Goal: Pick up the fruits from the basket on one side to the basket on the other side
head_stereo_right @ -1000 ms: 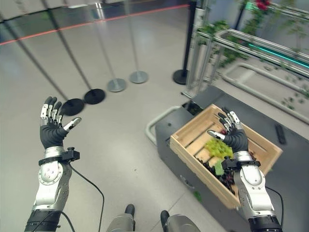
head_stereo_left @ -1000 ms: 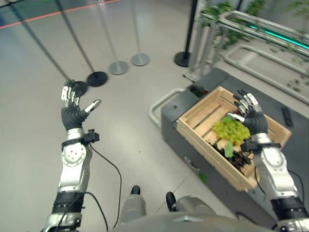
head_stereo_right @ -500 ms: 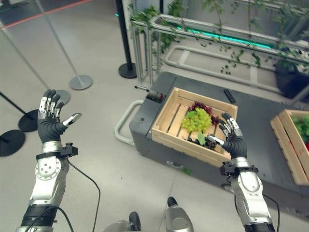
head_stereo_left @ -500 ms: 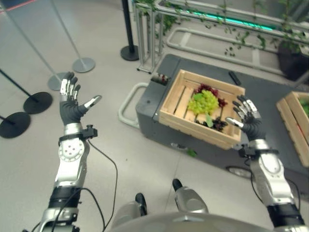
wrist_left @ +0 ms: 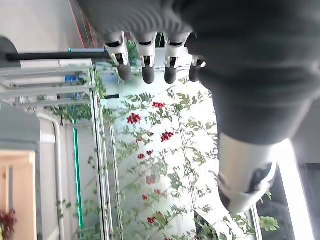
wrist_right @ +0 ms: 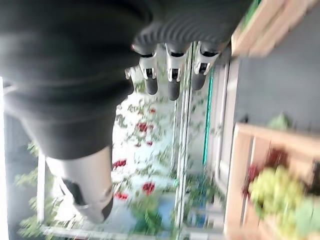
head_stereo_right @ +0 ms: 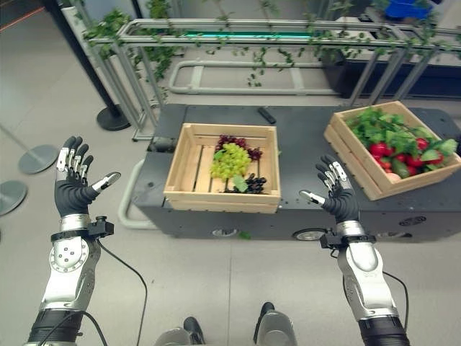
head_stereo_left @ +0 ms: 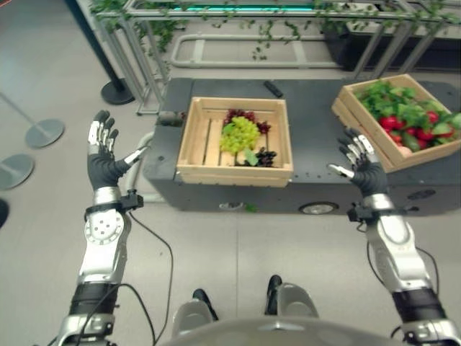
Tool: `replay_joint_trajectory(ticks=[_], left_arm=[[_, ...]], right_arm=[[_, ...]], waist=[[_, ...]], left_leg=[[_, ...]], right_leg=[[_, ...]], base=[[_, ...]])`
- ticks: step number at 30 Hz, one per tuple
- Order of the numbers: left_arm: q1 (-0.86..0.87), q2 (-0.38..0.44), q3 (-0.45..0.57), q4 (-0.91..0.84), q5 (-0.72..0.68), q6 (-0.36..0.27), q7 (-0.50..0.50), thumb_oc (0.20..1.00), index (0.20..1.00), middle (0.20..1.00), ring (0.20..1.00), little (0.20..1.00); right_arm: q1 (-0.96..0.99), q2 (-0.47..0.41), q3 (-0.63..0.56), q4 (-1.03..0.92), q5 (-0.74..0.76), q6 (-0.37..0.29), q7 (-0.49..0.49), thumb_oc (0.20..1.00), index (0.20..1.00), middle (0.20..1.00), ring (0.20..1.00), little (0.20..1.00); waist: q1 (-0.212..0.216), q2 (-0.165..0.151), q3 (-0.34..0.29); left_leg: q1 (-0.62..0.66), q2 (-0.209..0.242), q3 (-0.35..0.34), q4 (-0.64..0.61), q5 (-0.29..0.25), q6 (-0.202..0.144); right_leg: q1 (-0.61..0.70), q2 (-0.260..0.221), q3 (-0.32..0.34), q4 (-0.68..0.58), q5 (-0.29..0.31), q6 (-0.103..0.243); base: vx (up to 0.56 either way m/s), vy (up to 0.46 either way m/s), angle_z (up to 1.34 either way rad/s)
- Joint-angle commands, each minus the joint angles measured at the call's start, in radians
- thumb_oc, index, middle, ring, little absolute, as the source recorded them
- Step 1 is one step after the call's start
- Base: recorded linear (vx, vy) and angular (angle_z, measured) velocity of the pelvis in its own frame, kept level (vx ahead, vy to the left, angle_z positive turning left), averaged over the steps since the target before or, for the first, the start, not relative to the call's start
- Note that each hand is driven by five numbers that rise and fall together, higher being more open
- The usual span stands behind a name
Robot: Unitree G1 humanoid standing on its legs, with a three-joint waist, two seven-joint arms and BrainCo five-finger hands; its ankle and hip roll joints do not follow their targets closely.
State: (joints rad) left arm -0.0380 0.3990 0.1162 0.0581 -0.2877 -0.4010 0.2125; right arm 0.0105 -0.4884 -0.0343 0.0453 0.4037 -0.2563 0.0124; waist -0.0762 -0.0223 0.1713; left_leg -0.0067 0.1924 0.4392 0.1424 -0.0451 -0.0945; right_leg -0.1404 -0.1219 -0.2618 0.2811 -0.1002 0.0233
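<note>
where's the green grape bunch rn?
Green grape bunch lies in the left wooden crate on the dark cart, beside the dark grapes, between both raised hands.

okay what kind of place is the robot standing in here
Probably an indoor exhibition or demo hall: a polished grey floor, barrier posts, a railing hung with vines, and two wooden fruit crates on a dark cart.
</note>
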Motion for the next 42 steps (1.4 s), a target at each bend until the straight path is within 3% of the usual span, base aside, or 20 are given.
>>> replay_joint_trajectory(ticks=[1,11,15,16,18,19,20,21,22,23,24,25,30,31,35,42], left_arm=[[-0.003,0.041,0.014,-0.05,0.01,-0.042,-0.005,1.0,1.0,1.0,1.0,1.0],[0.002,0.023,-0.008,-0.034,-0.009,-0.032,-0.04,1.0,1.0,1.0,1.0,1.0],[0.006,0.023,-0.017,-0.021,-0.021,-0.027,-0.063,1.0,1.0,1.0,1.0,1.0],[0.012,0.021,-0.021,-0.015,-0.028,-0.023,-0.074,1.0,1.0,1.0,1.0,1.0],[0.015,0.02,-0.023,-0.013,-0.028,-0.023,-0.076,1.0,1.0,1.0,1.0,1.0],[0.011,0.02,-0.038,-0.005,-0.024,-0.023,-0.078,1.0,1.0,1.0,1.0,1.0],[0.014,0.013,-0.043,-0.004,-0.026,-0.023,-0.074,1.0,1.0,1.0,1.0,1.0],[0.013,0.014,-0.042,-0.004,-0.026,-0.024,-0.074,1.0,1.0,1.0,1.0,1.0],[0.019,0.01,-0.049,0.0,-0.026,-0.022,-0.071,1.0,1.0,1.0,1.0,1.0],[0.026,0.011,-0.058,0.005,-0.018,-0.021,-0.066,1.0,1.0,1.0,1.0,1.0],[0.026,0.01,-0.058,0.006,-0.018,-0.022,-0.066,1.0,1.0,1.0,1.0,1.0],[0.036,0.012,-0.058,0.01,-0.019,-0.023,-0.067,1.0,1.0,1.0,1.0,1.0],[0.013,0.03,-0.083,0.01,-0.016,-0.026,-0.104,1.0,1.0,1.0,1.0,1.0],[0.018,0.037,-0.085,0.009,-0.021,-0.025,-0.111,1.0,1.0,1.0,1.0,1.0],[0.044,0.046,-0.076,-0.001,-0.017,-0.025,-0.124,1.0,1.0,1.0,1.0,1.0],[0.057,0.044,-0.08,-0.002,-0.013,-0.019,-0.137,1.0,1.0,1.0,1.0,1.0]], right_arm=[[-0.027,0.007,-0.033,-0.034,0.008,-0.043,0.002,1.0,1.0,1.0,1.0,1.0],[0.025,0.008,-0.071,-0.04,0.02,-0.048,0.008,1.0,1.0,1.0,1.0,1.0],[0.047,0.009,-0.083,-0.041,0.019,-0.053,0.009,1.0,1.0,1.0,1.0,1.0],[0.051,0.007,-0.083,-0.042,0.032,-0.058,0.014,1.0,1.0,1.0,1.0,1.0],[0.051,0.006,-0.081,-0.039,0.037,-0.062,0.014,1.0,1.0,1.0,1.0,1.0],[0.038,-0.001,-0.071,-0.032,0.041,-0.068,0.005,1.0,1.0,1.0,1.0,1.0],[0.029,0.002,-0.062,-0.02,0.043,-0.07,-0.002,1.0,1.0,1.0,1.0,1.0],[0.028,0.002,-0.062,-0.02,0.043,-0.07,-0.002,1.0,1.0,1.0,1.0,1.0],[0.026,0.006,-0.058,-0.012,0.041,-0.071,-0.008,1.0,1.0,1.0,1.0,1.0],[0.01,0.01,-0.045,0.008,0.034,-0.074,-0.016,1.0,1.0,1.0,1.0,1.0],[0.01,0.01,-0.045,0.008,0.034,-0.074,-0.016,1.0,1.0,1.0,1.0,1.0],[0.002,0.011,-0.039,0.02,0.029,-0.074,-0.018,1.0,1.0,1.0,1.0,1.0],[0.01,0.028,-0.042,0.051,0.021,-0.07,-0.01,1.0,1.0,1.0,1.0,1.0],[-0.003,0.034,-0.029,0.063,0.003,-0.064,-0.015,1.0,1.0,1.0,1.0,1.0],[-0.004,0.046,-0.021,0.068,-0.006,-0.056,-0.007,1.0,1.0,1.0,1.0,1.0],[0.024,0.058,-0.021,0.068,-0.021,-0.045,0.006,1.0,1.0,1.0,1.0,1.0]], waist=[[-0.018,-0.035,-0.046],[-0.045,-0.028,-0.059],[-0.053,-0.038,-0.053],[-0.047,-0.042,-0.038],[-0.042,-0.038,-0.029],[-0.017,-0.04,-0.001],[-0.014,-0.041,0.003],[-0.015,-0.042,0.001],[-0.013,-0.036,-0.004],[-0.007,-0.015,-0.017],[-0.007,-0.016,-0.017],[-0.011,-0.01,-0.017],[-0.037,-0.008,-0.046],[-0.046,-0.006,-0.05],[-0.04,-0.006,-0.048],[-0.051,-0.014,-0.062]], left_leg=[[0.003,-0.054,-0.008,0.021,-0.048,0.059],[0.001,-0.016,-0.044,0.021,-0.009,0.021],[-0.026,0.026,-0.054,0.118,-0.009,-0.004],[-0.056,0.064,-0.077,0.225,0.027,-0.025],[-0.068,0.083,-0.1,0.273,0.046,-0.035],[-0.107,0.05,-0.204,0.354,0.083,-0.048],[-0.116,0.022,-0.253,0.352,0.062,-0.039],[-0.118,0.02,-0.253,0.348,0.068,-0.037],[-0.113,-0.004,-0.289,0.286,0.041,-0.023],[-0.094,-0.03,-0.346,0.103,0.013,-0.007],[-0.092,-0.031,-0.346,0.1,0.015,-0.007],[-0.069,-0.044,-0.366,0.092,-0.02,0.001],[-0.042,-0.062,-0.329,0.036,-0.017,0.006],[-0.024,-0.074,-0.292,0.033,-0.04,0.024],[-0.001,-0.086,-0.242,0.021,-0.053,0.04],[0.025,-0.099,-0.216,-0.023,-0.047,0.051]], right_leg=[[0.062,-0.06,0.076,-0.078,0.027,0.121],[0.094,-0.007,0.076,-0.099,-0.002,0.082],[0.119,0.014,0.078,-0.111,-0.017,0.055],[0.144,0.04,0.092,-0.124,-0.028,0.03],[0.16,0.059,0.099,-0.136,-0.03,0.016],[0.17,0.072,0.127,-0.143,-0.027,0.0],[0.168,0.072,0.14,-0.147,-0.027,0.002],[0.164,0.07,0.139,-0.149,-0.022,0.002],[0.16,0.071,0.151,-0.153,-0.023,0.012],[0.148,0.077,0.173,-0.156,-0.018,0.035],[0.148,0.076,0.173,-0.156,-0.018,0.036],[0.135,0.073,0.185,-0.133,-0.022,0.044],[0.109,0.038,0.192,-0.125,0.004,0.069],[0.094,0.017,0.221,-0.126,0.019,0.084],[0.074,0.006,0.274,-0.128,0.039,0.103],[0.07,-0.003,0.288,-0.129,0.043,0.115]], base=[[0.07,-0.225,0.06],[0.01,-0.118,0.14],[0.02,-0.146,0.17],[0.05,-0.226,0.07],[0.0,-0.139,-0.04],[-0.05,-0.04,-0.28],[-0.06,-0.035,-0.22],[-0.02,0.045,-0.36],[0.04,0.118,-0.42],[0.04,0.118,-0.53],[0.05,0.144,-0.44],[0.02,0.15,-0.41],[0.04,0.137,-0.35],[0.03,0.211,-0.36],[0.01,0.134,-0.6],[0.01,0.068,-0.23]])
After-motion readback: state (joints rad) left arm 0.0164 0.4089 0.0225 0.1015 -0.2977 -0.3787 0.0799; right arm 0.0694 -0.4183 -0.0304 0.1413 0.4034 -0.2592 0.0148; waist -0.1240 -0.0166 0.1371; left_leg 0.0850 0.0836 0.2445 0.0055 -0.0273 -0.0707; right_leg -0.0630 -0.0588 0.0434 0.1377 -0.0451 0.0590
